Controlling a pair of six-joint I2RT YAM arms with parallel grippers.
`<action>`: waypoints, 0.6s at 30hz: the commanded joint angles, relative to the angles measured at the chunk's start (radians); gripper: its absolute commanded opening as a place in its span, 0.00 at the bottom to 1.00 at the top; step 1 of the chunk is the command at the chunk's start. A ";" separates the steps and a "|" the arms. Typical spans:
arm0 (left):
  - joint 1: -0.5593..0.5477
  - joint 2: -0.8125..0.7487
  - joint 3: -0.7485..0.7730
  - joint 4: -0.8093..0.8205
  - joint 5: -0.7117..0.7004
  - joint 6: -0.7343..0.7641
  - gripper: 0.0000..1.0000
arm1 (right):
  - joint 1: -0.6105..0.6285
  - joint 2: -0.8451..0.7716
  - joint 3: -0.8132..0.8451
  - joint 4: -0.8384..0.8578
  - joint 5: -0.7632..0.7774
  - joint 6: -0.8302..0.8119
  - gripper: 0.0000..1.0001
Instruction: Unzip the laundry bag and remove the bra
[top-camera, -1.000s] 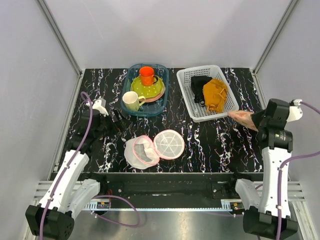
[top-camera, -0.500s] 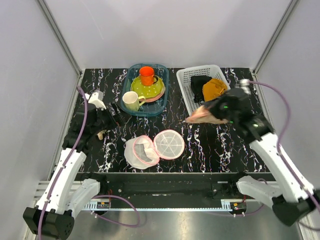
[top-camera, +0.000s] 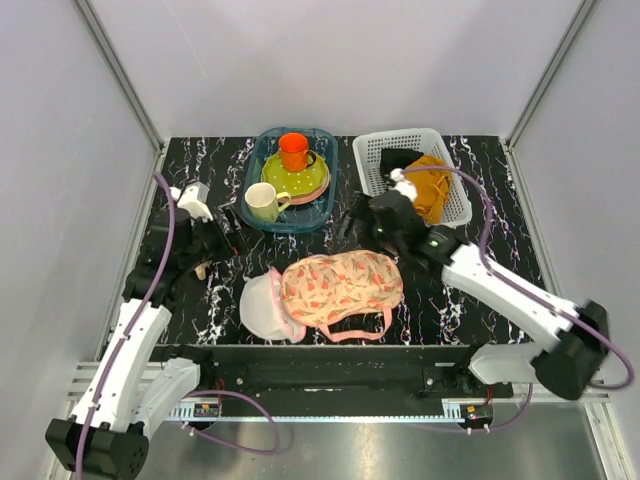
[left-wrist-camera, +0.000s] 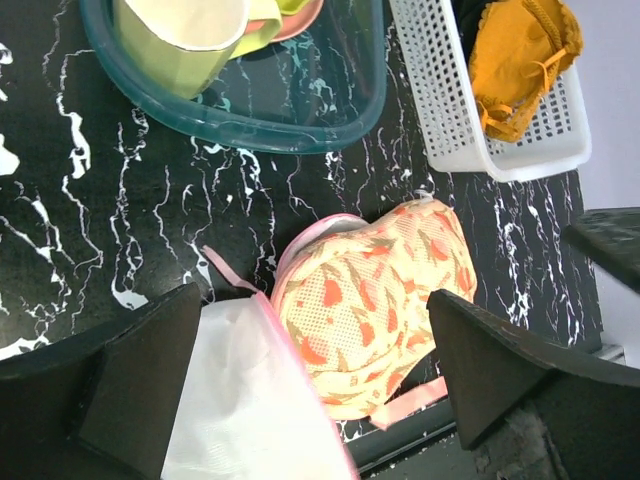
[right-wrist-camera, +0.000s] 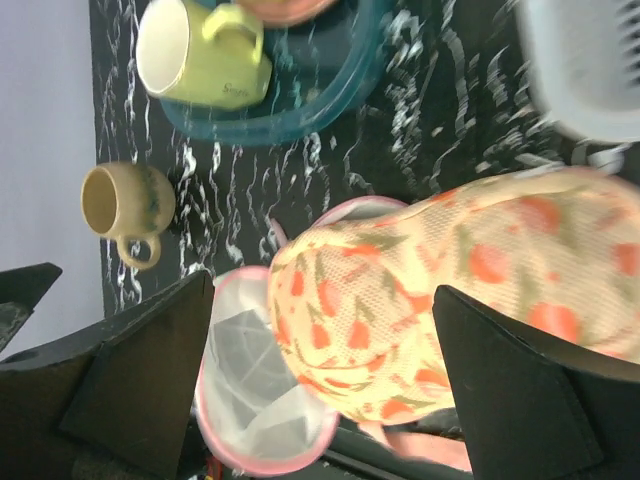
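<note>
The peach printed laundry bag (top-camera: 340, 283) lies flat at the table's near middle, its pink strap (top-camera: 362, 331) curling toward the front edge. It overlaps a round white mesh pouch (top-camera: 260, 306) on its left. The bag (left-wrist-camera: 372, 300) shows below the left wrist camera and the bag (right-wrist-camera: 420, 300) fills the lower middle and right of the right wrist view. I see no bra in any view. My right gripper (top-camera: 352, 222) hovers open just behind the bag, nothing between its fingers (right-wrist-camera: 530, 395). My left gripper (top-camera: 232, 236) hangs open left of the bag, empty, fingers (left-wrist-camera: 120, 385) wide.
A teal tray (top-camera: 322, 205) with a yellow-green mug (top-camera: 263, 202), plates and an orange cup (top-camera: 293, 151) stands at the back. A white basket (top-camera: 455, 205) holds a mustard garment (top-camera: 432, 188) and a black one. A small beige cup (right-wrist-camera: 120, 203) lies left.
The right arm swung from the right side to the middle and its jaws opened; the pinkish cloth it carried is gone from it. The peach bag now covers the pouch's spot.
</note>
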 joint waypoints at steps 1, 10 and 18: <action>-0.017 0.006 -0.011 0.094 0.132 0.044 0.99 | -0.035 -0.247 -0.048 -0.051 0.280 -0.126 1.00; -0.366 0.195 0.014 0.143 -0.014 0.018 0.98 | -0.177 -0.433 -0.276 -0.248 0.201 -0.094 1.00; -0.443 0.414 -0.025 0.194 -0.230 -0.016 0.93 | -0.178 -0.449 -0.358 -0.177 0.089 -0.017 1.00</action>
